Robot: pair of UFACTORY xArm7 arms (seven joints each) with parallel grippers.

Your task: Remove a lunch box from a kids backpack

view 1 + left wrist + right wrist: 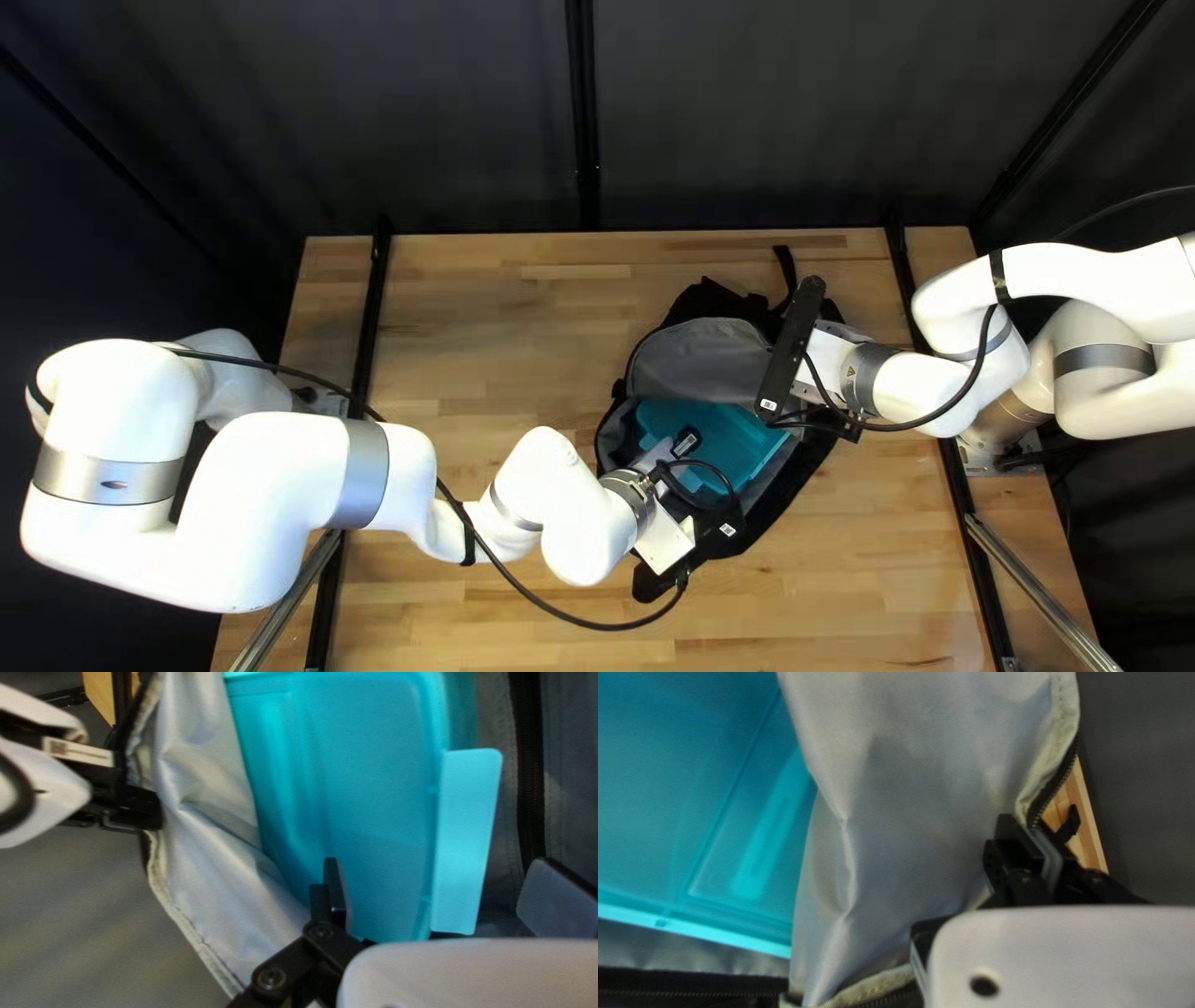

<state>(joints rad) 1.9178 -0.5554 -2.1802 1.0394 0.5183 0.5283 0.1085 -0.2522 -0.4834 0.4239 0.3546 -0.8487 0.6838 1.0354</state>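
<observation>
While I am watching from the top left view, the black-and-grey fabric backpack is lying on the light wooden table, right of the middle, and the turquoise plastic lunch box is sitting inside its opening. My left gripper is reaching in over the lunch box. My right gripper is standing above the edge of the backpack's grey cloth flap, which is lying on the far side of the lunch box.

In the left wrist view, I am seeing the left gripper's fingers spreading wide and holding nothing. One is standing over the lid near the flap, the other beyond the pale turquoise latch tab, beside the grey lining, so that the tab is lying between their lines; whether either is touching the lunch box I cannot tell. The black zipper is running along the lining past the tab. Across the lunch box, the right gripper is holding the flap at its edge.

In the right wrist view, the right gripper's fingers are pressing close together, pinching the flap's zippered edge between them. The creased flap is hanging beside them and covering part of the lunch box, which is resting beyond it.
</observation>
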